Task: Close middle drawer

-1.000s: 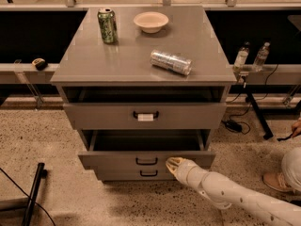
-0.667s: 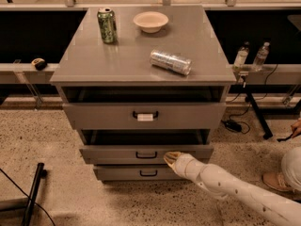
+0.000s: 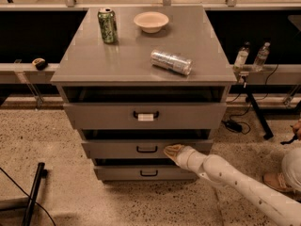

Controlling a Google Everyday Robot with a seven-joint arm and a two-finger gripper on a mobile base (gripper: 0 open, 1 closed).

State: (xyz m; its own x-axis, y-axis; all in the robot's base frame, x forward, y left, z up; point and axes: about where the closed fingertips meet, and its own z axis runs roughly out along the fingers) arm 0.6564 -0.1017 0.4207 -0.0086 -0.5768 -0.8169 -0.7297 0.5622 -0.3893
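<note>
The grey cabinet point(image 3: 141, 65) has three drawers. The middle drawer point(image 3: 117, 148), plain-fronted with a small black handle point(image 3: 146, 149), still stands partly open, with a thin dark gap above it. My gripper point(image 3: 172, 151) is at the end of the white arm point(image 3: 235, 182) that comes in from the lower right. It presses against the middle drawer's front, just right of the handle. The top drawer point(image 3: 103, 115), with a white label on its handle, is partly open. The lowest drawer point(image 3: 122, 173) is closed.
On the cabinet top stand a green can point(image 3: 107, 25) and a white bowl point(image 3: 151, 21), and a silver can point(image 3: 171, 62) lies on its side. Two bottles point(image 3: 250, 56) stand on a ledge at right. A black pole point(image 3: 33, 192) lies on the floor at lower left.
The middle drawer has slid in from well open to partly open. My gripper followed it inward, staying against its front.
</note>
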